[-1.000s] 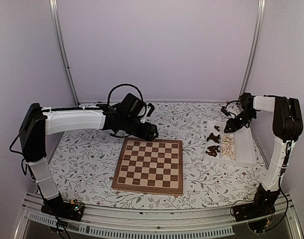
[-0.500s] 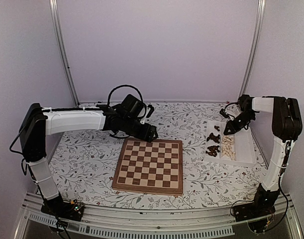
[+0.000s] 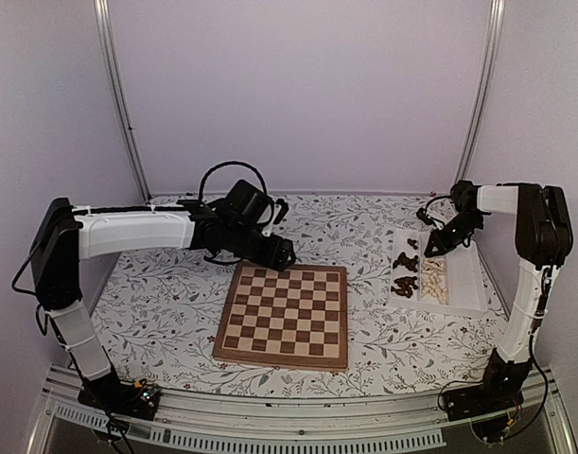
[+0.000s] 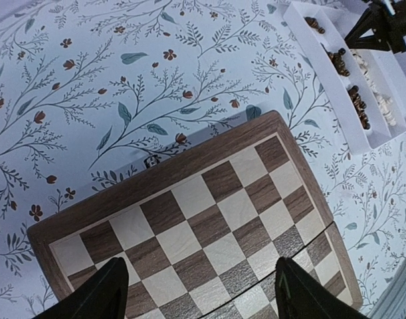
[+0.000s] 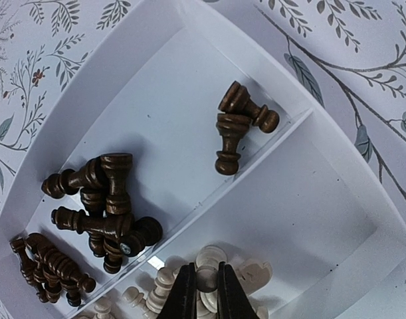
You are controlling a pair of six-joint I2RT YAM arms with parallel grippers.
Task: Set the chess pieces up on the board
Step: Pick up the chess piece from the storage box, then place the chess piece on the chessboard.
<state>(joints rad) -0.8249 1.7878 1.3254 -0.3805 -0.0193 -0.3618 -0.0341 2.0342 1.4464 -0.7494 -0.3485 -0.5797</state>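
A pale piece (image 5: 206, 276) is pinched by narrow right fingers (image 5: 187, 296) in the tray (image 5: 309, 212) at the surface's right edge; a straight lift is advised. Wide, empty left fingers (image 4: 106, 296) are held over the central board (image 4: 209, 219).

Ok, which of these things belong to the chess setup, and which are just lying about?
Job: square wooden chessboard; dark brown wooden chessmen; pale cream wooden chessmen.
Just there: white divided tray holding them; floral tablecloth.
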